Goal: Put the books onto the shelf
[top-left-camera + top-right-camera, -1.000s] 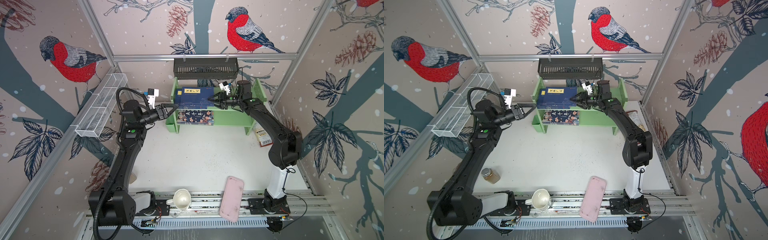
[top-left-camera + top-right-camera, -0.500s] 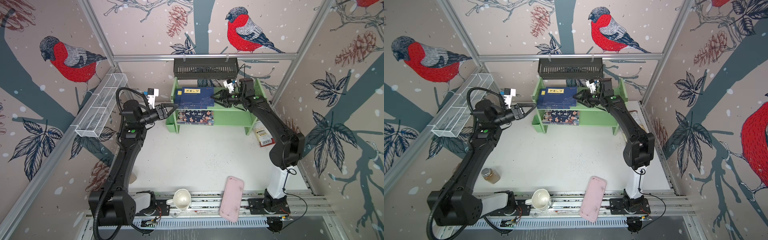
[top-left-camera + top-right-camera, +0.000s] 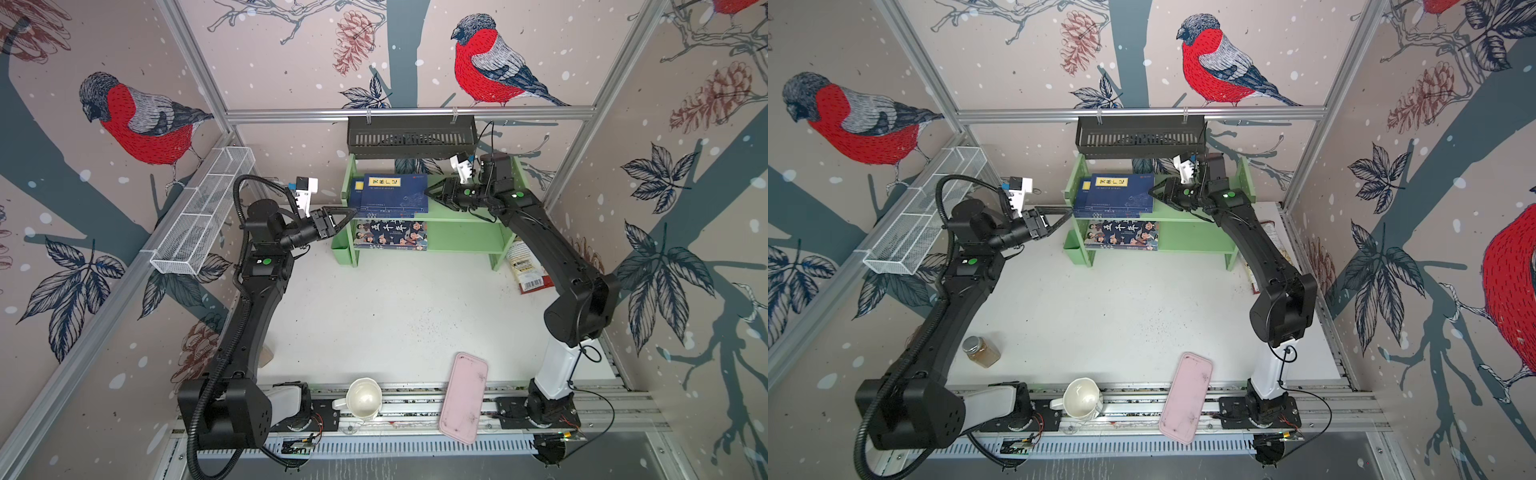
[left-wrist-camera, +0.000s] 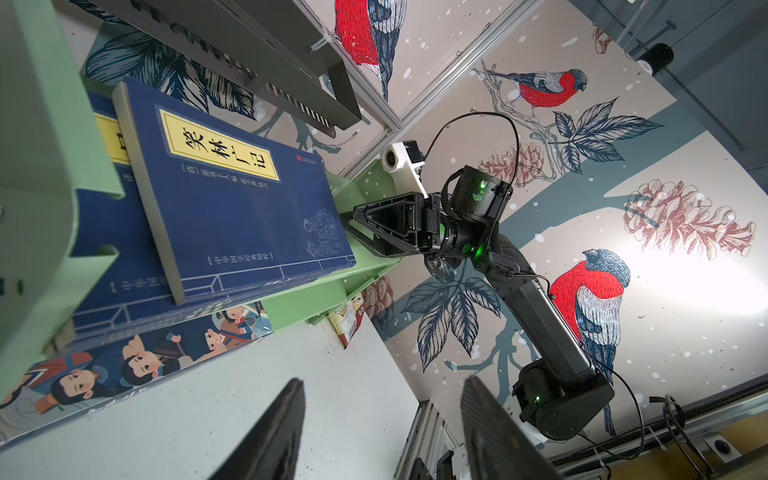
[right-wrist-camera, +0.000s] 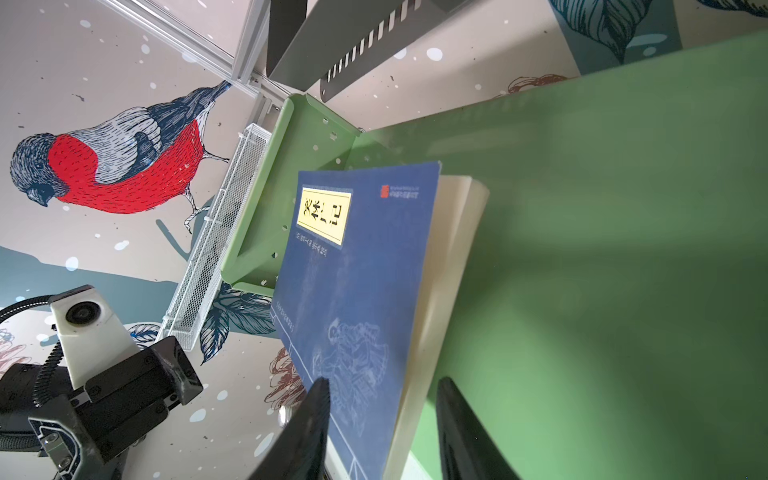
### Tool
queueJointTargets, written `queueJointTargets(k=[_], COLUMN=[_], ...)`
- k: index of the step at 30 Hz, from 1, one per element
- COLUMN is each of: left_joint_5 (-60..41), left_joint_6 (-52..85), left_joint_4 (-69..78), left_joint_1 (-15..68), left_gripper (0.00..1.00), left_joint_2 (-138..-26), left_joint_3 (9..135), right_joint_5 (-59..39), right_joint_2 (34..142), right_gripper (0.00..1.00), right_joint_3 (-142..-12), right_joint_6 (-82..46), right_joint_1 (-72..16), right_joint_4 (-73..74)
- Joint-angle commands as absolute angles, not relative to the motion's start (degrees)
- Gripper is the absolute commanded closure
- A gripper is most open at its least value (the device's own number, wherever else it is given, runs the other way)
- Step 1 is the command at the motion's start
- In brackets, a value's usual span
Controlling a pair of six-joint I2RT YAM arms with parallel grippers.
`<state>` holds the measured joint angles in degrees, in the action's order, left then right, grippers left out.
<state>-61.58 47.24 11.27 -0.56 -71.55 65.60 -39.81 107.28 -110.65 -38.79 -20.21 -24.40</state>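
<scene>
Several navy-blue books [image 3: 390, 195] [image 3: 1117, 193] with yellow labels lie stacked flat on the top tier of the green shelf [image 3: 465, 232] [image 3: 1196, 237]. A larger cartoon book [image 3: 390, 235] [image 3: 1125, 235] rests on the lower tier. My right gripper [image 3: 429, 193] [image 5: 382, 395] is at the stack's right edge, open. Its fingers straddle the corner of the top book [image 5: 357, 270], and a gap shows beside the page edges. My left gripper [image 3: 348, 213] [image 4: 382, 399] hovers open and empty just outside the shelf's left panel, facing the books [image 4: 232, 195].
A black slotted basket [image 3: 411, 137] hangs just above the shelf. A white mesh basket [image 3: 203, 212] runs along the left wall. A snack bag [image 3: 525, 266] lies right of the shelf. A pink tray [image 3: 463, 397], a mug [image 3: 363, 399] and a jar [image 3: 980, 351] sit near the front.
My right gripper drew back a little from the stack's front right corner and now sits further back along its right edge, jaws narrower than half a second ago. The left arm is unmoved.
</scene>
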Motion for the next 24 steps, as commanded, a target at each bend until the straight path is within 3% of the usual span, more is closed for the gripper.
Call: queueJointTargets(k=[1, 13, 19, 24], left_joint_5=[-62.84, -62.02, -53.54, -50.63], left_joint_6=[47.5, 45.59, 29.74, 23.58], left_joint_4=[13.89, 12.66, -2.44, -6.81], left_joint_1=[-0.65, -0.68, -0.42, -0.34], left_gripper=[0.39, 0.39, 0.39, 0.39], left_joint_2=[-71.5, -71.28, -71.43, -71.81], left_joint_3=[65.77, 65.74, 70.29, 71.46], right_joint_5=[-38.55, -36.63, -37.13, -37.14], right_joint_2=[107.31, 107.52, 108.41, 108.69], right_gripper=[0.58, 0.7, 0.71, 0.72], right_joint_3=[-110.9, -111.27, -111.6, -112.26], right_joint_6=[-37.6, -37.14, -37.33, -37.44], right_joint_1=[-20.38, -21.53, -21.71, -21.88], right_joint_4=[-24.3, -23.94, -24.14, -24.07])
